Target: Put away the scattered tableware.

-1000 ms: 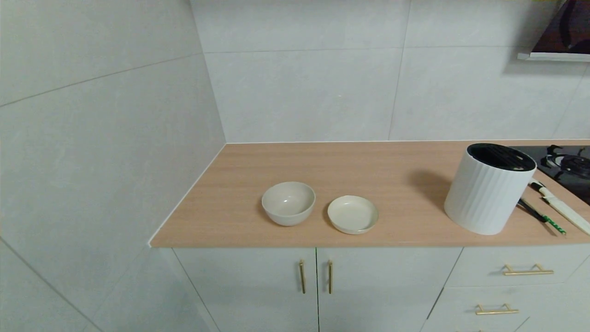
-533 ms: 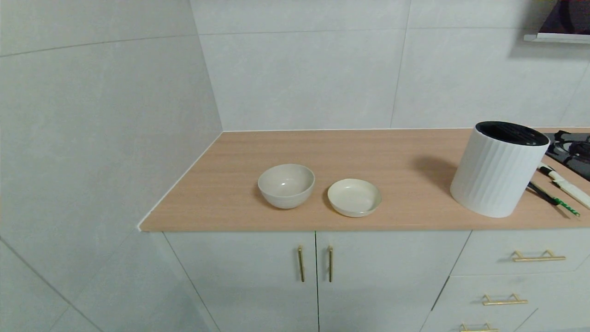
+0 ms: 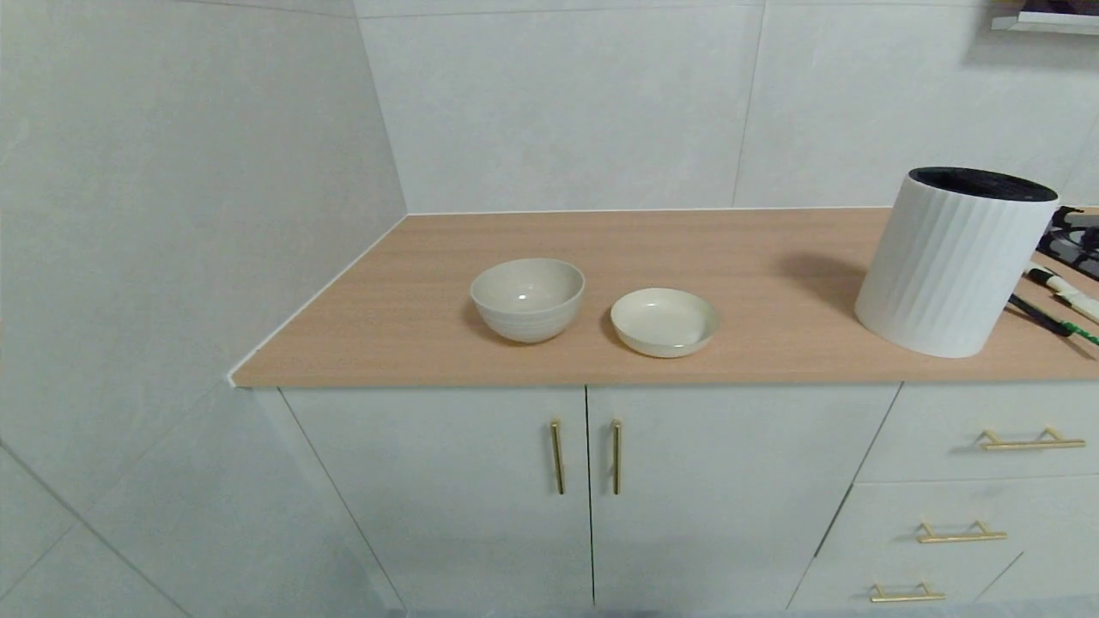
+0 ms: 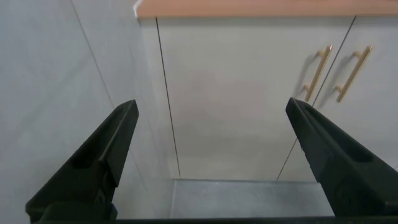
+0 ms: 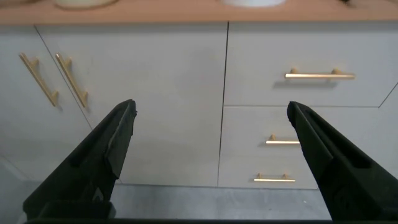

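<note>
Wooden worktop [image 3: 773, 249] has it all out: bowl [image 3: 527, 299] and shallow dish [image 3: 664, 321] side by side near the front, utensils [image 3: 1063, 297] beside the white holder [image 3: 953, 262]. Nothing put away yet, I reckon. Left fingers [image 4: 99, 168] and right fingers [image 5: 93, 162] are spread apart, empty, facing the cupboards [image 3: 446, 481].

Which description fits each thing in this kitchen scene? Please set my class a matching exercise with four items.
Things:
1. deep bowl
2. shallow dish
3. ribbed white container
4. gold handles

Descriptions:
A. on the cupboard doors
B. between bowl and container
C. leftmost on the counter
D. tallest, dark top

Pairs: 1-C; 2-B; 3-D; 4-A
</note>
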{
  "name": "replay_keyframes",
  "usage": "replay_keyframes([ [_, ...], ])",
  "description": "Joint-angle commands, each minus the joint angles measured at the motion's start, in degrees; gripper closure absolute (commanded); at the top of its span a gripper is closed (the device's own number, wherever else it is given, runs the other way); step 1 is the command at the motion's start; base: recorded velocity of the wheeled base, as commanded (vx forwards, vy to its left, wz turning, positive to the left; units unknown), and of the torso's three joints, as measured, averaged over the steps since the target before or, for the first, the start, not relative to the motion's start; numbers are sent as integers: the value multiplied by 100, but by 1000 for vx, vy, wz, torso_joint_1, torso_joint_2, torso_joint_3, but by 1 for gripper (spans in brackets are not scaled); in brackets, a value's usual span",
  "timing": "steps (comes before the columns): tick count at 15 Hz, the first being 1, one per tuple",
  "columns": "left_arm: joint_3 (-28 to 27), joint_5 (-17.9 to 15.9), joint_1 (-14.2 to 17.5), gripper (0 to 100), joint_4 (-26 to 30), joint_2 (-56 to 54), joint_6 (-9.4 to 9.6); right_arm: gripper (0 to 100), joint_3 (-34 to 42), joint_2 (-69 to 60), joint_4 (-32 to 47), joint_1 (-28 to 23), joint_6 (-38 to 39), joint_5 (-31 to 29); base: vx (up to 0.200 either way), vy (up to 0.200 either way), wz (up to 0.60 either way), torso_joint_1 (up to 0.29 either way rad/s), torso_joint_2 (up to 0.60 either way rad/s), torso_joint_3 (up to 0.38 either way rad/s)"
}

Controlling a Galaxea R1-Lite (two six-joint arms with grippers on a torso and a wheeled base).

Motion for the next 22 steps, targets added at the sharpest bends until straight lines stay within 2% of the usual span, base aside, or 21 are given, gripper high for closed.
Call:
replay_keyframes([
  [1,0,4,0,0,0,0,-2,0,0,5,-2,7,2,2,0,0,0,-193,491,295],
  [16,0,4,0,0,0,0,-2,0,0,5,-2,-2,2,2,0,0,0,-149,459,303],
  [22,0,-5,0,0,0,0,-2,0,0,5,-2,-2,2,2,0,0,0,-15,64,47],
])
